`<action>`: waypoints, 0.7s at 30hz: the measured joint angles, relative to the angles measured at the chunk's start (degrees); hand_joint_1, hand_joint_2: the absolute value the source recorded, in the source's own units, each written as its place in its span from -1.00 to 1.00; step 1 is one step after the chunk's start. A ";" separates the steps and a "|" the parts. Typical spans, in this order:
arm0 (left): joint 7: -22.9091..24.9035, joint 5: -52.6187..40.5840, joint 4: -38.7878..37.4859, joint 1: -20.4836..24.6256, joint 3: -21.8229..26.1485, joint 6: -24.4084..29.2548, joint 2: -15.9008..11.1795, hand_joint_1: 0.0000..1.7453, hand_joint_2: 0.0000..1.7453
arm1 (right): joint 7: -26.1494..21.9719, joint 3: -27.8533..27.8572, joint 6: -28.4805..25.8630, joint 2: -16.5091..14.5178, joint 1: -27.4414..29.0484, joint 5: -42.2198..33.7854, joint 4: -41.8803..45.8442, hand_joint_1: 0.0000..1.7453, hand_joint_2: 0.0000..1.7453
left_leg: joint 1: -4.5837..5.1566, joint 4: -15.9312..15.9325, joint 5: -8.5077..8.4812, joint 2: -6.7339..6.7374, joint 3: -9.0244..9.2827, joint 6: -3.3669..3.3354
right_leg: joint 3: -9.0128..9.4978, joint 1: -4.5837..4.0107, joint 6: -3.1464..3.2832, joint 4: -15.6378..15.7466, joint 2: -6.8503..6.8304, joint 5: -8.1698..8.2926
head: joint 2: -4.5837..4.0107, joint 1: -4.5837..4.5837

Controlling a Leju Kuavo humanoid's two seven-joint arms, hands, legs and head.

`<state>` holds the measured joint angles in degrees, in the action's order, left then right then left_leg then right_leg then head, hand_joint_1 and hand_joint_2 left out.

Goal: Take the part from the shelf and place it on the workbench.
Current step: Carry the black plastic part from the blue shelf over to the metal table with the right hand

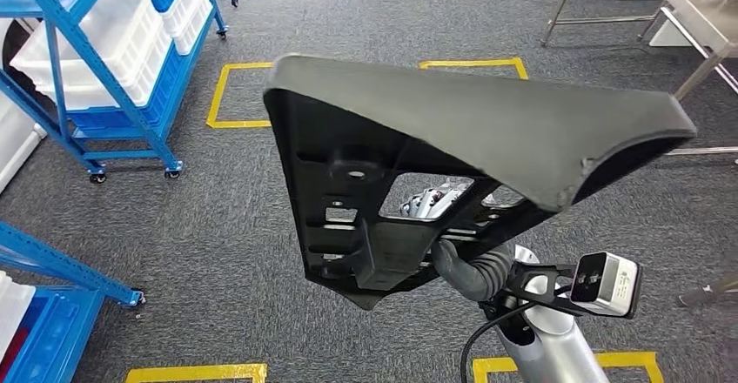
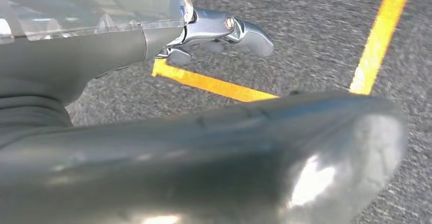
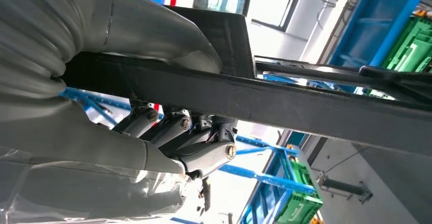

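A large black plastic part (image 1: pixel 452 131), curved on top with ribs and cut-outs underneath, hangs in the air in front of me over the grey carpet. My right hand (image 1: pixel 470 265) grips its lower edge from below. In the right wrist view a flat bar of the part (image 3: pixel 305 107) runs between the thick thumb and the darker fingers (image 3: pixel 204 152), which clamp it from both sides. My left hand (image 2: pixel 214 30) hangs over the floor with its fingers stretched out and nothing in them.
A blue wheeled shelf (image 1: pixel 104 43) with white bins stands at the far left. Another blue rack (image 1: pixel 52 270) is at the near left. Metal table legs (image 1: pixel 696 61) stand at the far right. Yellow floor markings (image 1: pixel 235 96) lie ahead.
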<state>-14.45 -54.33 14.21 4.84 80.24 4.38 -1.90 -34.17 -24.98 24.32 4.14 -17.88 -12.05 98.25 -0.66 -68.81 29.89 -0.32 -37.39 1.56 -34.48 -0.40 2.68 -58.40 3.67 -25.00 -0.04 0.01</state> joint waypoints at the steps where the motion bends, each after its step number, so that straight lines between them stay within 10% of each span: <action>1: 0.02 0.04 0.00 0.01 0.00 0.18 -0.02 -1.00 -1.00 | 0.01 0.00 0.22 -0.02 -0.19 -0.05 0.00 0.90 1.00 | -0.01 4.15 -1.88 -1.09 1.78 -0.20 | -0.02 -0.01 -0.13 -0.17 0.65 -0.09 | 0.00 -0.02; 4: 0.16 0.10 0.00 0.01 -0.02 0.53 -0.13 -1.00 -1.00 | -0.02 0.00 0.57 -0.02 -0.33 -0.17 0.00 0.90 1.00 | 0.08 10.42 -3.62 -2.98 4.58 -0.74 | -0.41 0.13 -0.90 -0.52 2.31 -0.16 | 0.00 -0.03; 6: 0.33 0.07 0.00 0.08 -0.04 0.72 -0.15 -1.00 -1.00 | -0.14 0.00 0.56 -0.01 -0.10 -0.18 0.00 0.90 1.00 | 0.11 10.90 -3.94 -1.93 4.80 -1.36 | -0.63 0.33 -1.57 -0.50 2.83 -0.05 | 0.00 -0.03; 10: 0.45 -0.32 0.00 -0.11 -0.26 1.37 -0.18 -1.00 -1.00 | -0.71 0.07 0.55 0.05 0.63 -0.16 0.00 0.90 1.00 | 0.09 11.83 -4.41 0.42 5.29 -2.48 | -4.36 0.24 -2.57 -8.49 -2.26 -4.83 | 0.00 -0.26; 13: 0.51 -0.41 0.00 -0.47 -0.38 1.48 -0.20 -1.00 -1.00 | -1.19 0.26 0.72 0.31 1.85 -0.16 -0.01 0.90 1.00 | 0.19 11.78 -4.22 2.30 5.25 -2.51 | -8.41 0.69 -2.99 -16.15 -3.25 -7.21 | 0.00 -0.28; 17: 0.54 -0.38 0.00 -0.42 -0.43 1.47 -0.21 -1.00 -1.00 | -1.27 0.46 1.00 0.58 2.27 -0.16 0.01 0.90 1.00 | 0.31 11.73 -3.68 4.54 5.82 -1.87 | -1.85 0.54 -2.66 -3.42 -5.81 -1.19 | 0.00 -0.27; 21: 0.38 0.08 0.00 -0.26 -0.43 1.54 -0.22 -1.00 -1.00 | -1.34 0.60 1.68 0.63 2.17 -0.23 0.01 0.90 1.00 | 0.45 11.75 -3.11 6.24 6.26 -0.54 | -0.22 0.00 -1.46 0.12 -5.21 -0.45 | 0.00 -0.23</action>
<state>-14.07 -54.25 14.21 4.58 79.80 5.92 -2.11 -35.52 -24.39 26.00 4.76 -15.71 -12.28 98.25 -0.21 -57.05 26.78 5.92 -31.12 1.02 -34.70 -0.40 1.23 -58.28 -1.54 -25.45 -0.04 -0.22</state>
